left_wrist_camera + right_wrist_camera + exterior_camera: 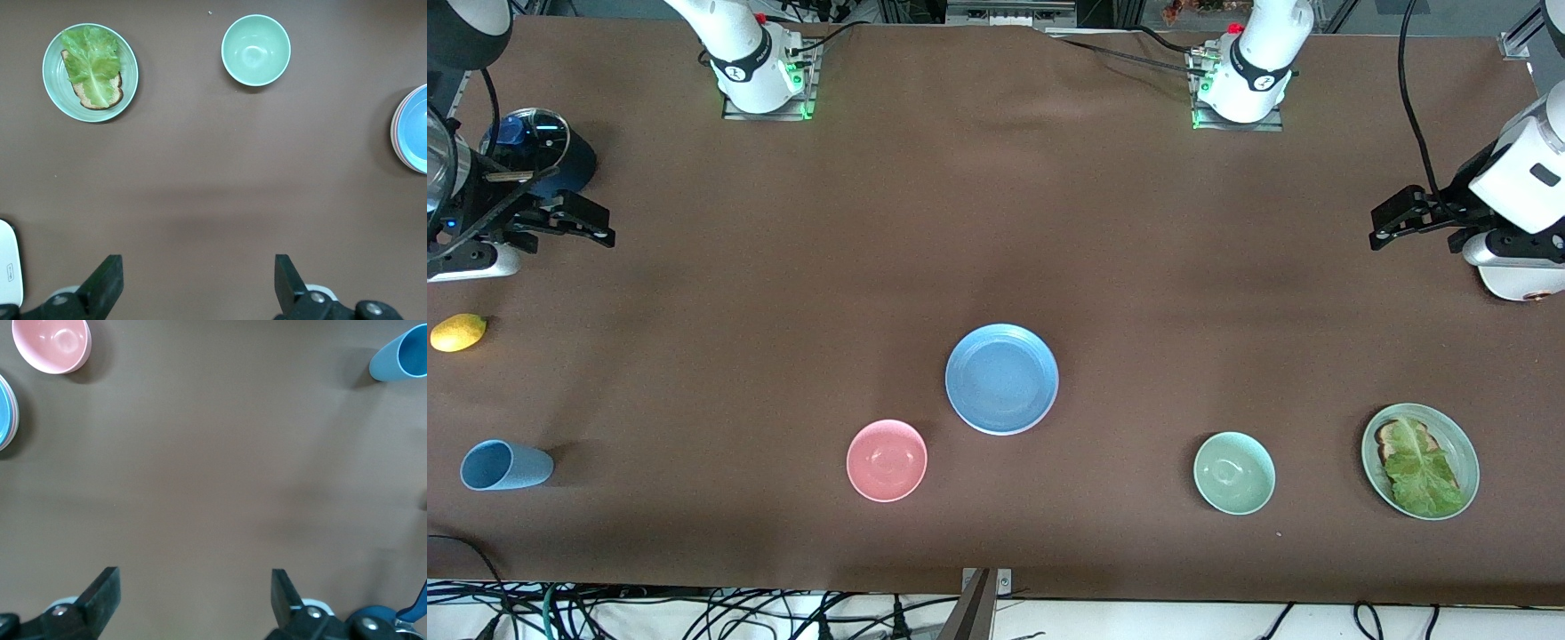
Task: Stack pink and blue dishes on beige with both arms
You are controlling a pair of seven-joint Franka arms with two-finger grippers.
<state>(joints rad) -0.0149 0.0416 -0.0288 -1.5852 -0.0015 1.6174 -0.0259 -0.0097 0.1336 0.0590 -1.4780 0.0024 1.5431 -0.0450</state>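
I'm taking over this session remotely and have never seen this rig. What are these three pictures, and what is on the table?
The wide picture looks down from across the table at two white robot arms, each ending in a two-finger claw. The left claw and right claw hang open and empty over opposite ends of the table.

The other two pictures come from cameras on the wrists, looking down past each claw's fingers.

On the brown table: a blue plate topping a stack mid-table, with a pink rim showing beneath it; a pink bowl; a green bowl; a green plate with lettuce on toast; a blue cup standing upright; a lemon.
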